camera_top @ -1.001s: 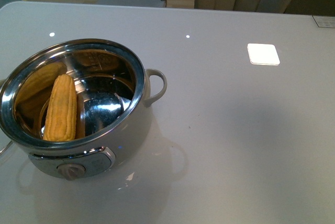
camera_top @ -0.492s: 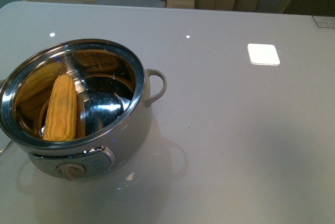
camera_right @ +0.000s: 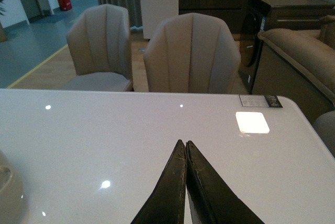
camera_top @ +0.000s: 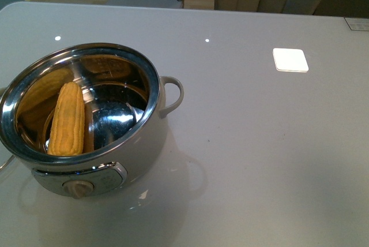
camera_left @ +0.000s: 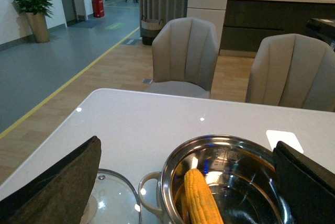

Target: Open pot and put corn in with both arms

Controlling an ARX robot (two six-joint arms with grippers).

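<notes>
1. Location of items: the pot (camera_top: 86, 143) stands uncovered at the near left of the table (camera_top: 259, 143); the corn (camera_top: 66, 119) lies inside it, leaning against the left inner wall, tip pointing far; judged from this, both steps of the task appear complete.
2. Lid: in the left wrist view the glass lid (camera_left: 112, 203) rests flat on the table just beside the pot, on the side of its second loop handle; it is out of frame in the front view.
3. Left gripper (camera_left: 183, 182): fingers spread wide apart, holding nothing, poised near the pot; it does not appear in the front view.
4. Right gripper (camera_right: 186, 182): fingers pressed together with nothing between them, above bare table well apart from the pot.
5. Handling, as judgement: the cob is stiff and light, its kernel rows giving fair grip; best taken across the middle; the polished steel wall is slick, so the cob may slide or roll if nudged; the lid is fragile glass, to be lifted by its knob only; the pot looks heavy enough to stay put.
6. Edges and room: the pot sits well in from the left table edge; the right and far table is open save a white square (camera_top: 290, 59); chairs (camera_right: 191, 51) stand beyond the far edge.
</notes>
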